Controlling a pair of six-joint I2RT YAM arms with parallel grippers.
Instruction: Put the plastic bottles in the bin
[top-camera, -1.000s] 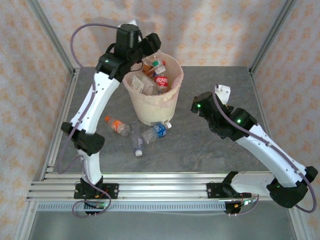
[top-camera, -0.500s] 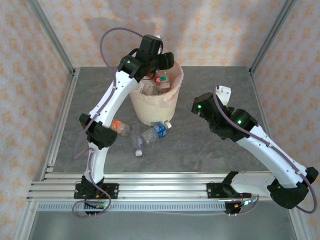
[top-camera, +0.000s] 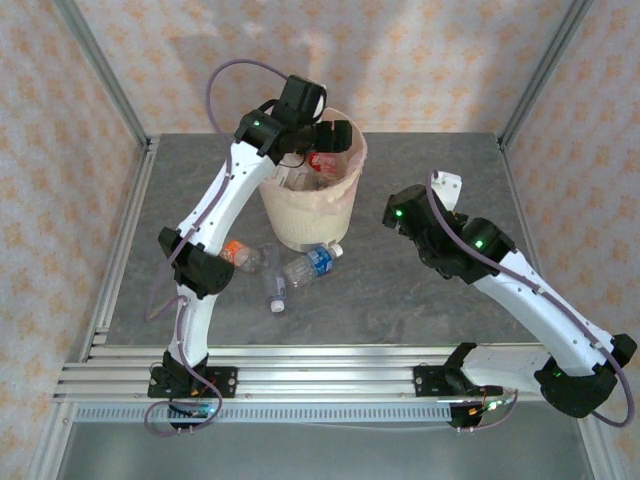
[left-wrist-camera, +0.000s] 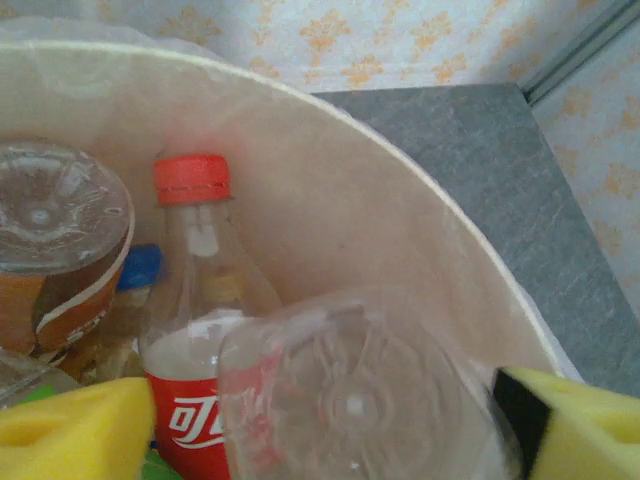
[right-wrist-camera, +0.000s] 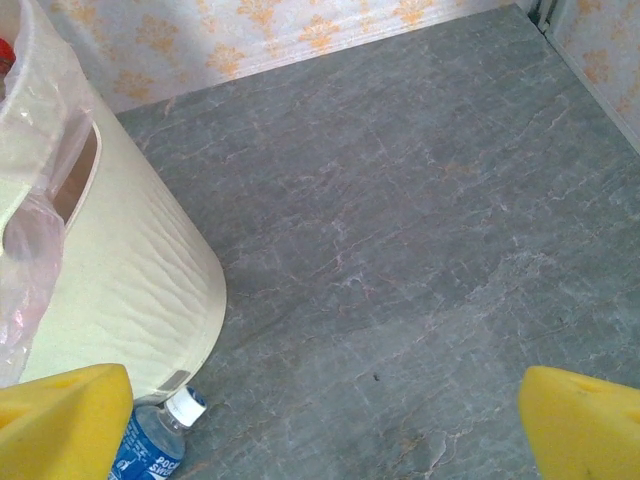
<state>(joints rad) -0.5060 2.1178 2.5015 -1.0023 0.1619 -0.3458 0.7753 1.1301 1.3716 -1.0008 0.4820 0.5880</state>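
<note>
Clear bottle (left-wrist-camera: 350, 395) loose between jaws of the wide-open left tool (left-wrist-camera: 322, 428), inside the bin (left-wrist-camera: 400, 230).

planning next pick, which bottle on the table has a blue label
The white-capped bottle beside the bin; the orange-labelled bottle and the clear bottle show none.

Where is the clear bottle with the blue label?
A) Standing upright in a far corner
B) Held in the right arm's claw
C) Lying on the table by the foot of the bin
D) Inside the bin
C: the blue-labelled bottle lies on its side on the table, with its white cap next to the base of the bin.
</note>
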